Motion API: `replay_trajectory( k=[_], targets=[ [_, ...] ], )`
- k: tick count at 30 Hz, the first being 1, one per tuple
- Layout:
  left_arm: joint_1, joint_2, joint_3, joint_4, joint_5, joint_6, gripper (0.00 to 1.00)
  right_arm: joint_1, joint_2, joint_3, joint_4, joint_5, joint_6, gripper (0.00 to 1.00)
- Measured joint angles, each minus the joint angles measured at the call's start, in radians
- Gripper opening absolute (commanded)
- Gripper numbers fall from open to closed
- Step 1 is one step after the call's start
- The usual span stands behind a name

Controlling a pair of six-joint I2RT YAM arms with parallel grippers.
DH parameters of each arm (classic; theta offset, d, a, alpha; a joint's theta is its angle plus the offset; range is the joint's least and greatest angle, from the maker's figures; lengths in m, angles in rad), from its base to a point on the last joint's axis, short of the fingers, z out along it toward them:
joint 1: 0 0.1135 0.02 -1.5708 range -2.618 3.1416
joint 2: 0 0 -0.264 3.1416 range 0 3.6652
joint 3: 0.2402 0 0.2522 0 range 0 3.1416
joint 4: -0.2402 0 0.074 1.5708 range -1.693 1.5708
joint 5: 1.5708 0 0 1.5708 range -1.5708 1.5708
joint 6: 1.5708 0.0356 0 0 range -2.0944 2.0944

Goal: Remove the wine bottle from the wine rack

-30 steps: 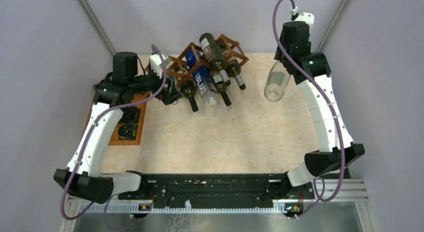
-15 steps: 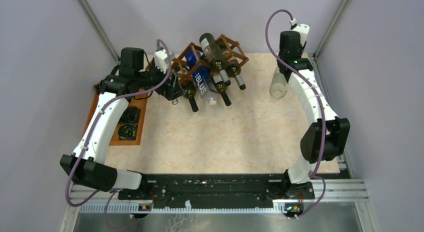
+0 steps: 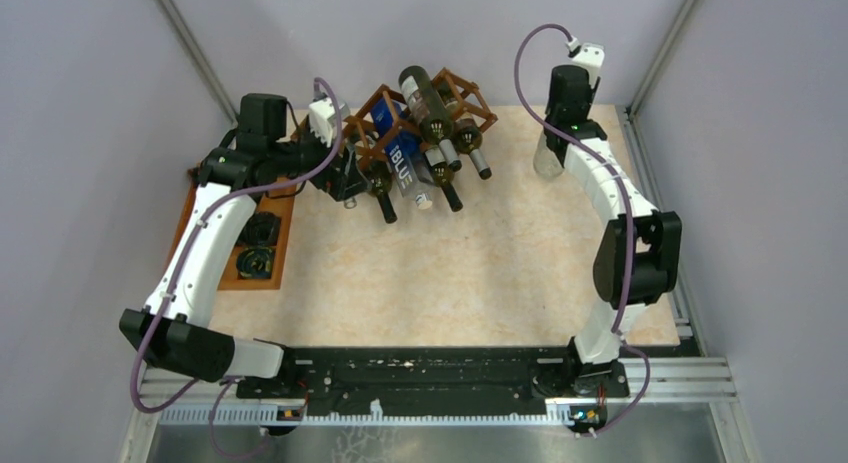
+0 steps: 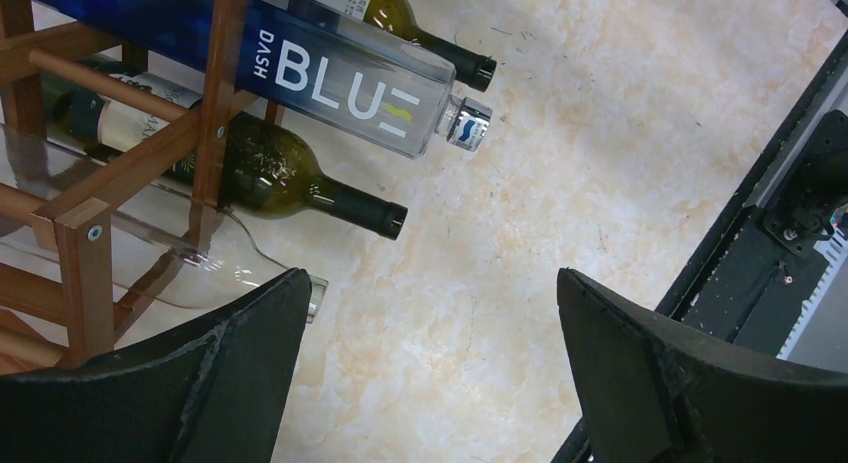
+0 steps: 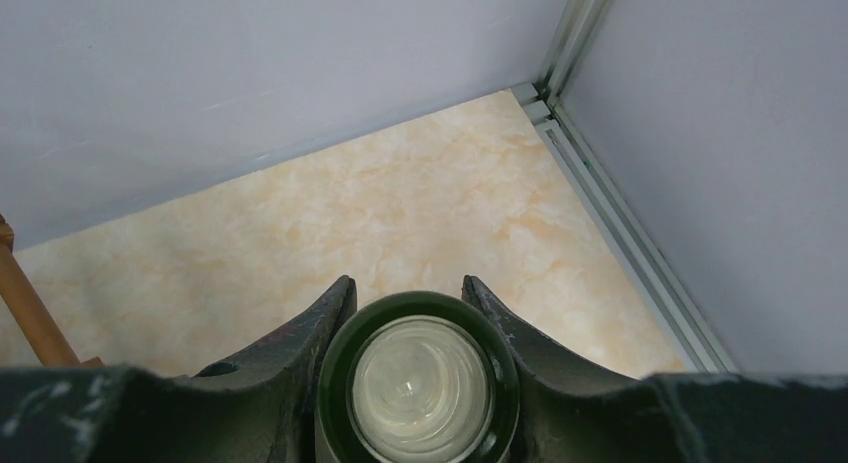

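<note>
Though only part of it shows, the wine bottle (image 5: 432,383) sits clamped between the right jaws, its body in view beneath them, well apart from the wine rack (image 4: 83,273). The left jaws stand released, the rack partly cut off beside them.

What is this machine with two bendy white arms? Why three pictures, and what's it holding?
It's a robot with two arms bolted to a table. One camera looks down from above; a small camera rides on each wrist. On the table stands a wooden wine rack with a blue bottle and dark bottles in it. The left gripper is open beside the rack, holding nothing. The right gripper pinches the top of a pale glass bottle, away from the rack.
</note>
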Motion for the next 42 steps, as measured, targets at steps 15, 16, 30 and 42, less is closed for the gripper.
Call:
replay_trajectory(
  k=[15, 16, 30, 42],
  targets=[
    [0.0, 0.002, 0.012, -0.005, 0.014, 0.005, 0.99, 0.0, 0.081, -0.027, 0.124, 0.008, -0.039, 0.0],
    [0.0, 0.002, 0.012, -0.005, 0.014, 0.005, 0.99, 0.0, 0.082, -0.027, 0.13, 0.008, -0.04, 0.0],
    [0.0, 0.002, 0.012, -0.003, 0.014, 0.006, 0.99, 0.0, 0.091, -0.041, 0.19, 0.014, -0.037, 0.83],
    [0.0, 0.002, 0.021, -0.016, -0.005, 0.01, 0.99, 0.0, 0.027, 0.098, 0.035, 0.002, 0.033, 0.99]
  ],
)
